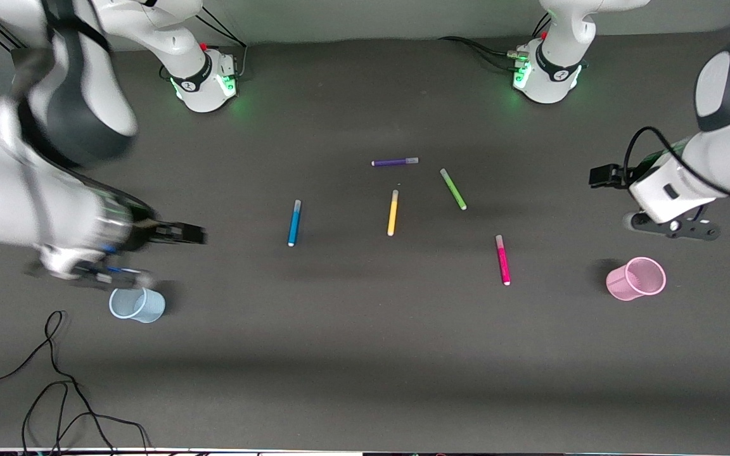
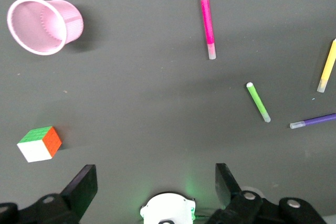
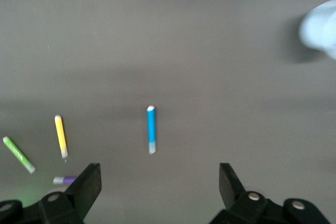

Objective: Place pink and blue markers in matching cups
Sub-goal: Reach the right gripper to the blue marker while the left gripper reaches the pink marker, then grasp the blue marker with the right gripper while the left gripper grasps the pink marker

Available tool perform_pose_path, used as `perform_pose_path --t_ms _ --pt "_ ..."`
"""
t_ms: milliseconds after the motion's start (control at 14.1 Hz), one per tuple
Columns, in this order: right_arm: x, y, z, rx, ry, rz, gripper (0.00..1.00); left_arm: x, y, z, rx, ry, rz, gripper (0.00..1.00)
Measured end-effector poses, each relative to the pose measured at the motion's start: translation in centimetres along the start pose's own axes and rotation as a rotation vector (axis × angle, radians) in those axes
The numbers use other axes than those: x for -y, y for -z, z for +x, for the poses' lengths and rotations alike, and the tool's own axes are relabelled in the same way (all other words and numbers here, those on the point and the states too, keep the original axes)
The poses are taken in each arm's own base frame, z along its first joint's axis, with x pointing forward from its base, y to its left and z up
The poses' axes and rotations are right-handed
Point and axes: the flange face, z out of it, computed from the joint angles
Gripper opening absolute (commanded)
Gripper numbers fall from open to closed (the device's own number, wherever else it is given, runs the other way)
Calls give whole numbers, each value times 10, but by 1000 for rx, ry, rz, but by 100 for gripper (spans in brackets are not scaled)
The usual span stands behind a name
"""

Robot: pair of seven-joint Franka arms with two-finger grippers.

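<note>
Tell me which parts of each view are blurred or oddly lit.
Front view: the right arm over the blue cup is smeared by motion blur; green lights glow at both bases; the pink cup casts a soft shadow. Right wrist view: the whole picture is soft and the blue cup is a pale smear, though the blue marker reads clearly. Left wrist view: sharp, with a green glow between the open jaws.

White arms (image 1: 54, 183), black joints, green-lit bases (image 1: 203, 82), black cables.
</note>
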Motion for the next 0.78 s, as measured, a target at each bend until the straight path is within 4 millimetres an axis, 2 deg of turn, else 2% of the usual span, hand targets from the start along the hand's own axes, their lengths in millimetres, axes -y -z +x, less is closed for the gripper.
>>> perform_pose_path --t_ms 213,355,567,780 --pt "37 -110 25 161 33 -34 99 0 -30 23 -4 -1 -17 100" --pt "50 -172 33 245 52 -57 99 -6 -55 36 -15 3 -30 100" --pt "47 -235 49 323 62 -76 99 -38 -93 49 -22 62 -35 100" --pt "44 -280 57 363 59 -86 96 -73 -129 63 -21 80 -23 100"
